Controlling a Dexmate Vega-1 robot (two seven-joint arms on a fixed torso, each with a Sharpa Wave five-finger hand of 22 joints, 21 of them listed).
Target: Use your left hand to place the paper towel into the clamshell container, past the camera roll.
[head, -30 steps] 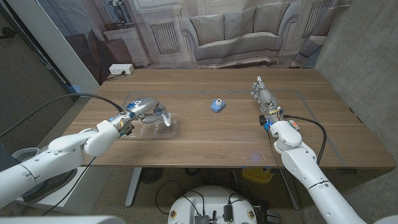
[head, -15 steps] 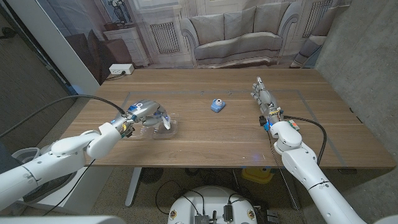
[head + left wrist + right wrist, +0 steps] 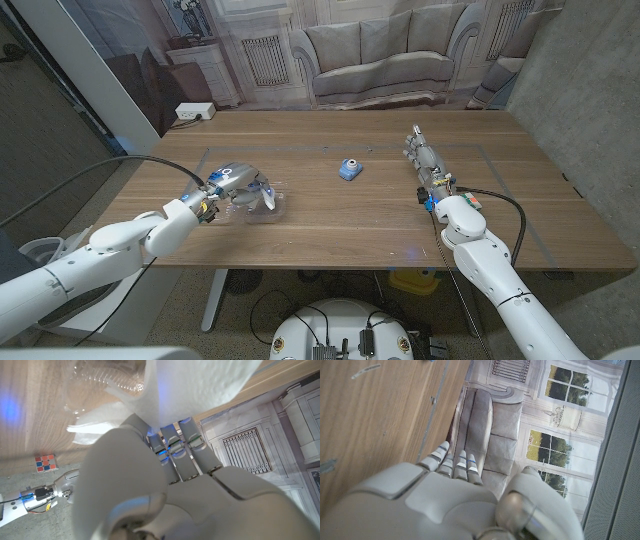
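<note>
My left hand (image 3: 228,180) grips the paper towel (image 3: 197,385) over the clear clamshell container (image 3: 262,202), at eight o'clock from the camera roll (image 3: 349,170), positioned to lower it in.

White paper towel (image 3: 200,385), clear clamshell container (image 3: 262,205), blue camera roll (image 3: 348,170) — brown wood-grain table (image 3: 350,220)

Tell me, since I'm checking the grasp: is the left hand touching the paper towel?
Touching. In the left wrist view the white paper towel runs down between the fingers of the left hand.
</note>
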